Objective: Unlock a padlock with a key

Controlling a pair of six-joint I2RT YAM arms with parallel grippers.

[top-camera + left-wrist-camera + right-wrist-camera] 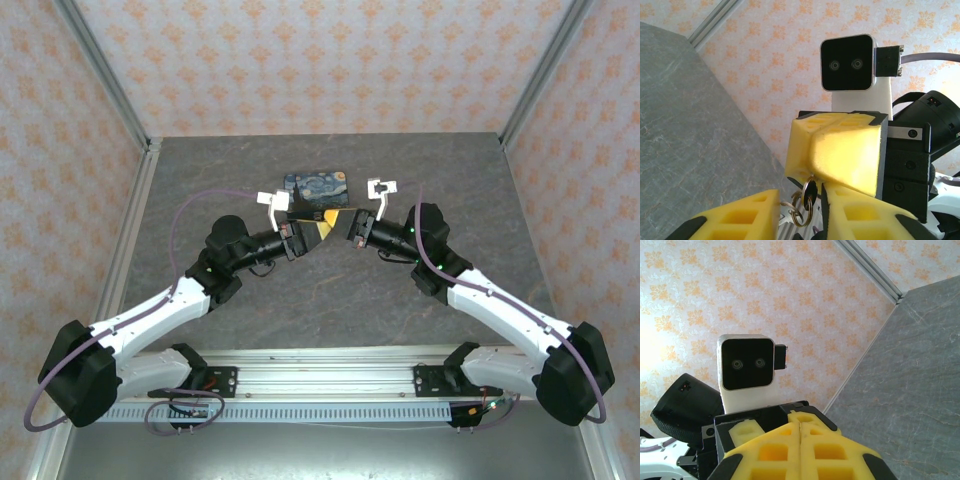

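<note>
Both grippers meet tip to tip above the table's middle, just in front of the dark blue starry tin (315,186). In the left wrist view my right gripper (815,176) faces the camera, its yellow fingers (845,150) pressed together. The key's round golden-rimmed head (810,191) sticks out from its tips, and thin metal rings (799,212) hang from it. My left gripper (800,205) stands open, its two fingers either side of the key head and rings; one ring touches its left finger (740,215). The right gripper (800,427) shows a closed seam. The padlock is hidden.
The grey stone-look table (300,300) stretches around the arms, walled by patterned panels with aluminium posts (130,130) at the corners. A slotted rail (330,360) runs along the near edge by the arm bases. The left wrist camera housing (747,365) looms close before the right gripper.
</note>
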